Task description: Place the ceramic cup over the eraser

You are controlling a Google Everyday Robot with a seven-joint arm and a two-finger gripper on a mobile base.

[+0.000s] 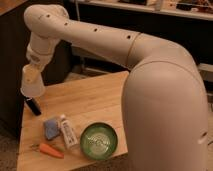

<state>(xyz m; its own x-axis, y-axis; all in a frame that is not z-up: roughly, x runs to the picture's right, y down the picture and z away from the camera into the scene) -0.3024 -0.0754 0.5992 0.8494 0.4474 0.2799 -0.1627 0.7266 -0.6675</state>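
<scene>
Camera view: we are seeing the gripper [35, 64] over the left edge of the wooden surface [95, 100], jaws gripping the ceramic cup [32, 84] mouth-down. The cup is hanging high above the eraser [33, 106]. Blue pad [50, 128], white tube [67, 131], carrot [50, 150] and green bowl [99, 141] are lying nearer the front.

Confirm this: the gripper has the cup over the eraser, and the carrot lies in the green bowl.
Wrong on the carrot: the camera view shows it on the table, left of the bowl. The gripper does have the cup over the eraser.
</scene>
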